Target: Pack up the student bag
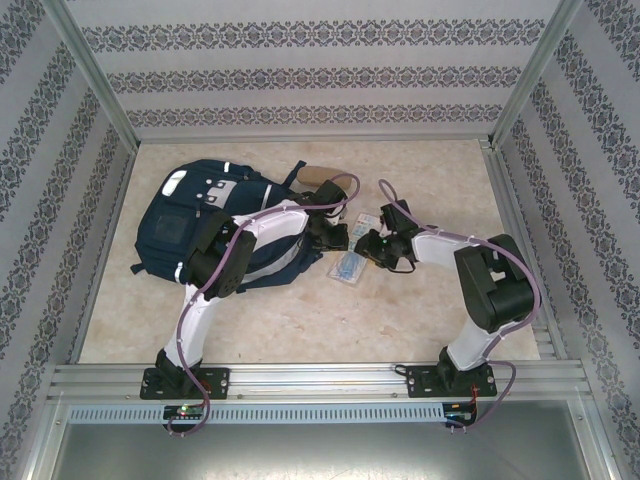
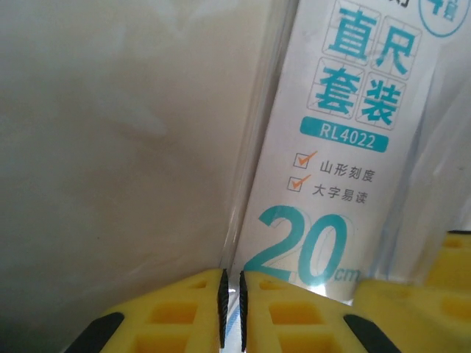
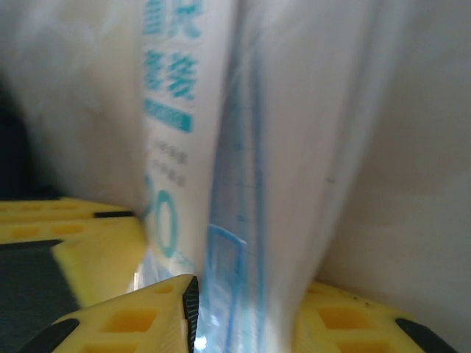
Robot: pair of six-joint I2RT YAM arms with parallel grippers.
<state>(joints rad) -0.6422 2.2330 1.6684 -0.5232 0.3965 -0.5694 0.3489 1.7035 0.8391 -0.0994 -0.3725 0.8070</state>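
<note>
The student bag (image 1: 190,220) is a navy backpack lying flat at the left of the table, partly under my left arm. Just right of it, a clear plastic ruler set pack (image 1: 352,262) with teal print (image 2: 346,147) sits between both grippers. My left gripper (image 1: 335,238) (image 2: 232,309) is shut on the pack's thin plastic edge. From the other side, my right gripper (image 1: 375,245) (image 3: 246,309) is closing on the same pack (image 3: 243,147), blue rulers showing between its yellow fingers (image 3: 125,320).
A tan object (image 1: 318,175) lies by the bag's top right corner. Patterned walls enclose the beige table (image 1: 420,320) on three sides, and an aluminium rail (image 1: 320,378) runs along the near edge. Open tabletop lies in front of and to the right of the grippers.
</note>
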